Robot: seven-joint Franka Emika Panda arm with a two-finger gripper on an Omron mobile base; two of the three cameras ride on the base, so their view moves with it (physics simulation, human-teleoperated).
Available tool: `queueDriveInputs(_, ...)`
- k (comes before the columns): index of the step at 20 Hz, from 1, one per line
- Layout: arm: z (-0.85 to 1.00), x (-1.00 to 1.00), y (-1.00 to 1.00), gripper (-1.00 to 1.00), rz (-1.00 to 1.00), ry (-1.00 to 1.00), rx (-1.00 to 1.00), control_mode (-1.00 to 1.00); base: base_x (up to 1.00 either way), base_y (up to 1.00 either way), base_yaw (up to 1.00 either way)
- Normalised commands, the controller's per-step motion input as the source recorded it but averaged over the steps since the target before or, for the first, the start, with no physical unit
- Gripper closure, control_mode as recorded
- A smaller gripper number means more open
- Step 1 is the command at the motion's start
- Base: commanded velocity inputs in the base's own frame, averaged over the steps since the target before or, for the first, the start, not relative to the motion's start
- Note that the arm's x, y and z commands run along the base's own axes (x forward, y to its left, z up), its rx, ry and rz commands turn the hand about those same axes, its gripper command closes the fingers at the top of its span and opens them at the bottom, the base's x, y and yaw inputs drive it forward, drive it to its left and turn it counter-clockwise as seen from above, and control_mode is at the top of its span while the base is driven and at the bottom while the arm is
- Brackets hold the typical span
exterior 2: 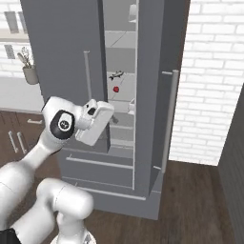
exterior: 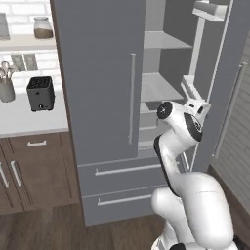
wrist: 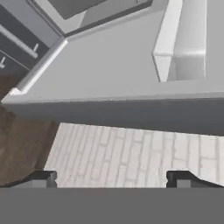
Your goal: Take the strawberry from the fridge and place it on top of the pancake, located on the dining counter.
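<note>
At the kitchen's far wall | fridge point(exterior 2: 62, 57): right door swung open, left door closed; shelves exposed | hand point(exterior 2: 97, 121): jaws spread wide, gripping nothing; poised at the open gap, low on the left | strawberry point(exterior 2: 116, 89): on a middle shelf inside; lies deeper in, above and right of the hand; well apart

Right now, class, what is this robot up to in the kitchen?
The white arm reaches toward the grey fridge, whose right door stands open while the left stays closed. Its gripper is open and holds nothing; the hand view looks across the inside of the open door. A small red strawberry sits on a shelf inside, not yet picked. So the fetch is at an early stage: fridge open, berry untouched.
</note>
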Motion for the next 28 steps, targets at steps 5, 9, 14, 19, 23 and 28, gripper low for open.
queueDriveInputs(5,0.49,0.51,-0.02,-1.0,-0.03,0.15,-0.15,-1.0,0.0,0.0,0.0)
queueDriveInputs(9,0.05,0.52,0.0,-1.0,0.0,-0.03,0.0,-1.0,0.0,0.0,0.0)
queueDriveInputs(14,0.01,0.71,-0.08,-1.0,0.02,-0.15,0.0,-1.0,0.0,0.0,0.0)
queueDriveInputs(19,0.0,0.49,-0.25,-1.0,0.0,-0.14,0.0,-1.0,0.0,0.0,0.0)
queueDriveInputs(23,0.0,0.36,-0.38,-1.0,0.0,-0.08,0.0,-1.0,0.0,0.0,0.0)
queueDriveInputs(28,-0.02,0.3,-0.62,-1.0,0.0,0.0,0.0,-1.0,0.0,0.0,0.0)
